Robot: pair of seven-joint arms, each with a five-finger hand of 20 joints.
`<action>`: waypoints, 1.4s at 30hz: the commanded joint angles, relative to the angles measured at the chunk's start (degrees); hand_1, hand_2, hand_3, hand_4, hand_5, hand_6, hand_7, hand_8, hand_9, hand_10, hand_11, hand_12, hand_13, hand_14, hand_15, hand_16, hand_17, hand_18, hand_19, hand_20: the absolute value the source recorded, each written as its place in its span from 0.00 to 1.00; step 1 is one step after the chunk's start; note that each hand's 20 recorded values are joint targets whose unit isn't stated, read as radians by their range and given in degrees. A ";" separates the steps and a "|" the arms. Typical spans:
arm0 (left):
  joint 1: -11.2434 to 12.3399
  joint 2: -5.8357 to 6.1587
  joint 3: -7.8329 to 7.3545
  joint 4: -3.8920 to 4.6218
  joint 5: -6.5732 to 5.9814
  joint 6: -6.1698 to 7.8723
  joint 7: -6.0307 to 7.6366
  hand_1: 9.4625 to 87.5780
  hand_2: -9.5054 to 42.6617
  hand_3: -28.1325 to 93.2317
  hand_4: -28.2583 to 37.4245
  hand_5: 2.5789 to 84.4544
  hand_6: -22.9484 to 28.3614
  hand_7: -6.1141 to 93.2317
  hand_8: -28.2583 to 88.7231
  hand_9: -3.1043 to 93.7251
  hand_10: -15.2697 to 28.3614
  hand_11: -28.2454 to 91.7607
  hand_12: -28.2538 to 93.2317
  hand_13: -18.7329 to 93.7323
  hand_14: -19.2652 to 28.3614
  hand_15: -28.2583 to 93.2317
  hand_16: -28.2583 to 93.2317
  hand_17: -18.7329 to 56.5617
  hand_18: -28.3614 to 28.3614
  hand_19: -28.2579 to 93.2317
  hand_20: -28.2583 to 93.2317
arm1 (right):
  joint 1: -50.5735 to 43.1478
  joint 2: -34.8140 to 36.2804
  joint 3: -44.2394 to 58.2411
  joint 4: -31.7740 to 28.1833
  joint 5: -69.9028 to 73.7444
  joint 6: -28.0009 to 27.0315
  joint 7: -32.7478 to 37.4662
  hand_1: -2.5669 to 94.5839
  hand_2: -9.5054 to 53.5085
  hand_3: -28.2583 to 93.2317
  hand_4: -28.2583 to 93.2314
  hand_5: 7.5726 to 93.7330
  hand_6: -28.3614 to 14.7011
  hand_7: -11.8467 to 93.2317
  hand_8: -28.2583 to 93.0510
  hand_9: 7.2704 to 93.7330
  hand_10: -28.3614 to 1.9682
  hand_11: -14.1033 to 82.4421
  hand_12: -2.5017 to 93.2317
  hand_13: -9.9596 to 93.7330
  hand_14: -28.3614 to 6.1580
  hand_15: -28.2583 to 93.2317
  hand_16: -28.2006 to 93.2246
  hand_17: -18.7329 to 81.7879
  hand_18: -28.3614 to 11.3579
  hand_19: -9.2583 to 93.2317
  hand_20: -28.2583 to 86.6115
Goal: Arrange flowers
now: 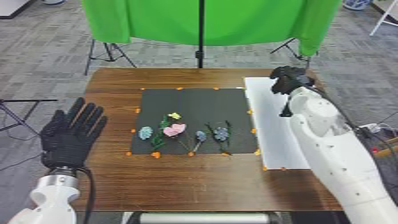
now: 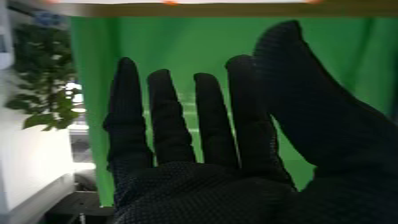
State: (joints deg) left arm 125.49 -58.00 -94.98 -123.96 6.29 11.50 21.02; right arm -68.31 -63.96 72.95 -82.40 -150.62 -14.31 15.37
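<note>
The right hand [image 1: 289,80] is at the far end of the white sheet [image 1: 277,137], released, fingers straight and apart from the thumb, holding nothing. The left hand [image 1: 69,142] is at the left edge of the surface [image 1: 204,190], also released, fingers straight. On the dark mat [image 1: 200,100], the pink flower [image 1: 174,130] lies between the pale blue flower [image 1: 146,132] and the small blue flower [image 1: 201,136], near the yellow flower [image 1: 174,115].
</note>
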 commanded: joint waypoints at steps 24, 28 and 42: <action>-1.48 0.39 1.05 0.46 -1.75 0.20 -1.64 0.24 0.35 0.88 0.00 0.51 0.60 0.16 0.17 0.43 0.67 0.38 0.32 0.45 0.67 0.41 0.22 0.18 0.73 0.50 0.35 | -5.00 1.06 -0.77 -0.23 10.26 5.11 1.09 0.68 0.00 0.74 0.00 0.80 0.72 0.41 0.22 0.89 0.65 0.23 0.43 0.79 0.71 0.44 0.60 0.48 0.30 0.78 0.59; 0.18 0.19 0.06 -0.05 -1.91 0.02 -0.92 0.24 0.35 0.89 0.00 0.51 0.60 0.16 0.17 0.43 0.67 0.38 0.32 0.45 0.68 0.41 0.22 0.18 0.73 0.50 0.35 | -9.88 3.70 -1.79 -11.22 11.27 1.74 -1.89 0.66 0.00 0.76 0.00 0.80 0.72 0.41 0.22 0.89 0.65 0.23 0.43 0.79 0.71 0.45 0.60 0.48 0.29 0.78 0.60; -1.22 0.02 0.35 0.46 -2.21 0.34 -1.17 0.24 0.35 0.89 0.00 0.51 0.60 0.16 0.17 0.43 0.67 0.38 0.32 0.45 0.68 0.41 0.22 0.18 0.73 0.50 0.35 | -18.88 4.27 -5.55 -24.51 11.49 -4.74 -7.21 0.64 0.00 0.79 0.00 0.80 0.71 0.40 0.22 0.88 0.63 0.22 0.41 0.78 0.68 0.45 0.59 0.47 0.26 0.79 0.60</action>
State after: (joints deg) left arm 124.48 -57.68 -94.97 -123.78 4.59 11.94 20.08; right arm -83.86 -58.83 69.23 -105.08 -138.27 -19.43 9.82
